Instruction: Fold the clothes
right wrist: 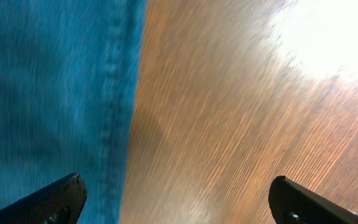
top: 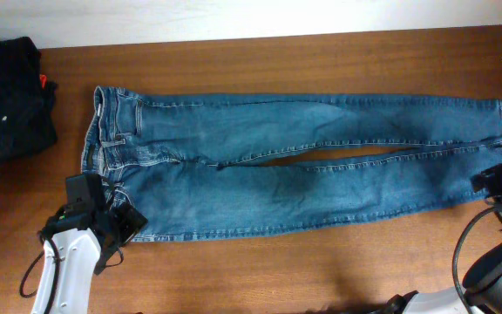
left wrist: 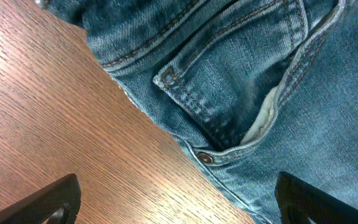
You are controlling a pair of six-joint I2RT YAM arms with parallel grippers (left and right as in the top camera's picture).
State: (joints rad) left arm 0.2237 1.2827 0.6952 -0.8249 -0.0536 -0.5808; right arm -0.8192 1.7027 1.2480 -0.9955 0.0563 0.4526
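Far left, a black pile (top: 3, 96) with a red tag (top: 42, 83), too small to read, sits on the desk (top: 234, 270). Left claw (top: 107, 208) hangs wide open and empty over the waist corner of the jeans (top: 295, 166), above a front pocket and rivet (left wrist: 205, 158) with no legible lettering. The jeans lie flat, legs stretched rightward. At the cuffs, right claw (top: 499, 185) gapes wide, holding nothing, straddling denim edge and bare wood.

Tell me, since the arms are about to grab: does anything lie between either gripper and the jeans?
Nothing visible does. The open left gripper hangs at the jeans' waist edge, the open right gripper at the leg hems. The black garment pile lies apart, far left.
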